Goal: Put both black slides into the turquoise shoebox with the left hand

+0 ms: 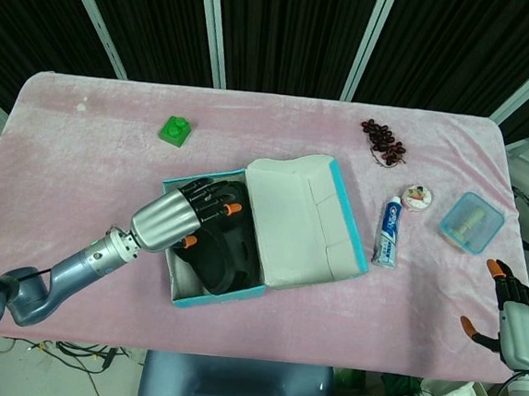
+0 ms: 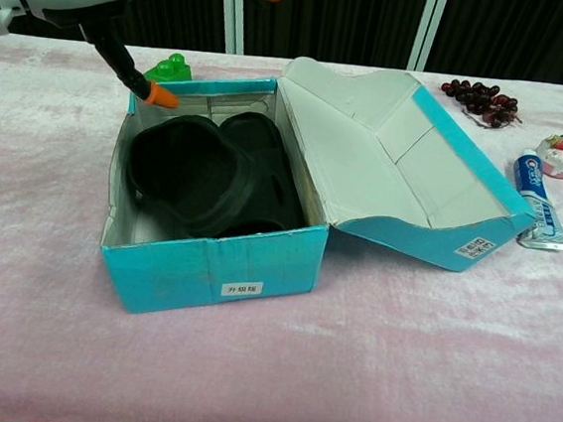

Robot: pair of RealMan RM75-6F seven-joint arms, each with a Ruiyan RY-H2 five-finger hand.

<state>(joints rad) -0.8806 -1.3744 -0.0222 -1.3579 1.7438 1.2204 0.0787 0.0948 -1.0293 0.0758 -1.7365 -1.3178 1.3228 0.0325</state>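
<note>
Both black slides (image 2: pixel 205 179) are seen inside the turquoise shoebox (image 2: pixel 211 264), centre frame. The left hand (image 1: pixel 177 218) is held above, fingers (image 2: pixel 159 95) spread and empty. A careless withdrawal could snag the box wall.

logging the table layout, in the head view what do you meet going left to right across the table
green toy block → left hand → turquoise shoebox holding the black slides → toothpaste tube → small round tin → blue lidded container → right hand
</note>
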